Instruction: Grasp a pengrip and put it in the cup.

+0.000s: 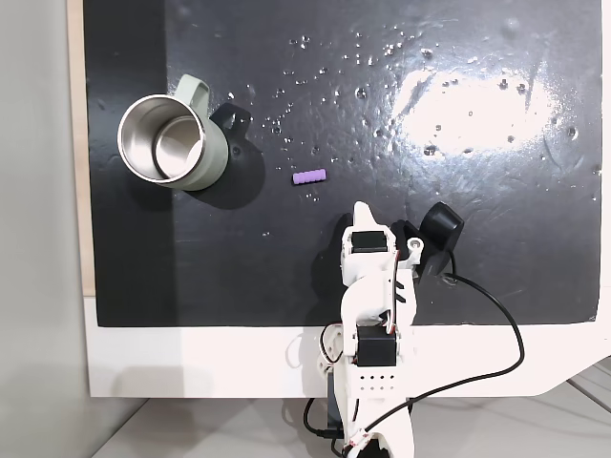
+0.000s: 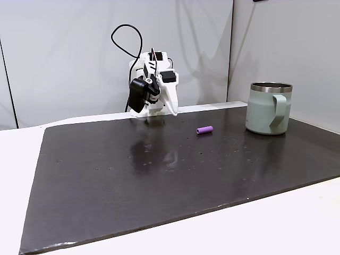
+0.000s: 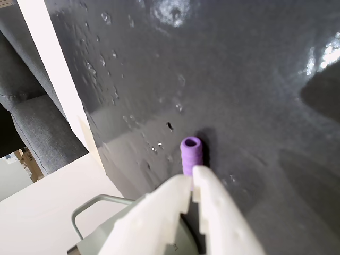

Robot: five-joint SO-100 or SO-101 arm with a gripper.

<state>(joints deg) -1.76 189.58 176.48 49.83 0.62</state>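
wrist view | tool (image 3: 192, 178) jaws closed, empty | pengrip (image 3: 192, 154) just beyond fingertips, on mat

We see our arm (image 1: 374, 315) built of white printed plastic shells with black servo blocks set between them. Behind the gripper (image 3: 192, 178), whose two fingers are white and faintly layered, thin black cables (image 1: 496, 339) loop toward the base.

In the wrist view the claw (image 3: 191, 178) hides the pengrip's (image 3: 191, 151) near end and most of the cup (image 3: 85, 215).
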